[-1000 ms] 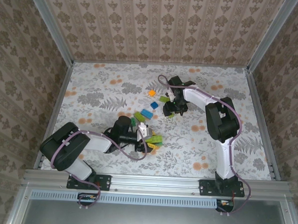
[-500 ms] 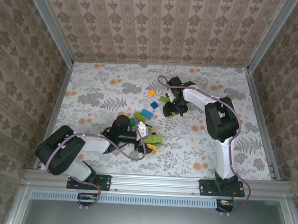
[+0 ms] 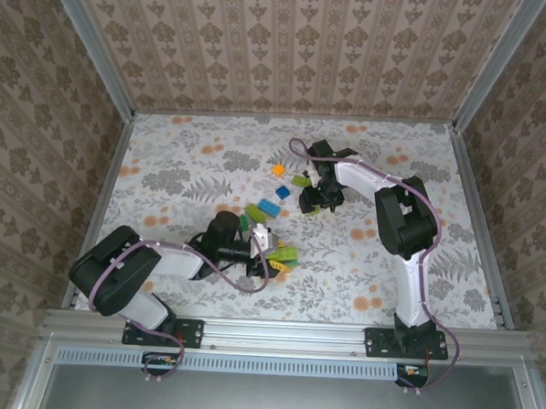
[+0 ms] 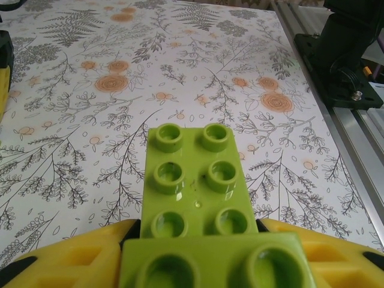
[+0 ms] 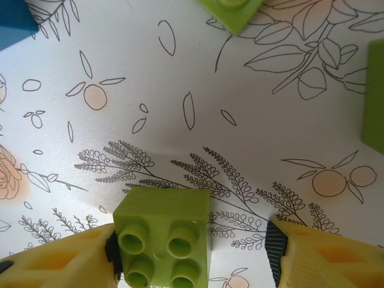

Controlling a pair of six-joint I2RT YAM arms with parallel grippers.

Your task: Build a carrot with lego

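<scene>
Just changed: left hand (image 4: pixel 198 227) is tightening around stacked lime bricks (image 4: pixel 193 174).
Right hand (image 5: pixel 192 240): spread, straddling a lime 2x2 brick (image 5: pixel 162 231).
Meaning: likely regripping for joining.

Robot-lab test cell, floral-printed table (image 3: pixel 183 172) under the left pincer (image 3: pixel 272 254) and right pincer (image 3: pixel 308 203), damask-papered walls (image 3: pixel 290 50) beyond them on three sides, aluminium frame posts (image 3: pixel 91 44), slotted mounting rail (image 3: pixel 284 333) behind them holding both arm bases (image 3: pixel 412 344)

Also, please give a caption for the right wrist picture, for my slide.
Right pincer open, straddling a lime four-stud brick on the floral table.
</scene>
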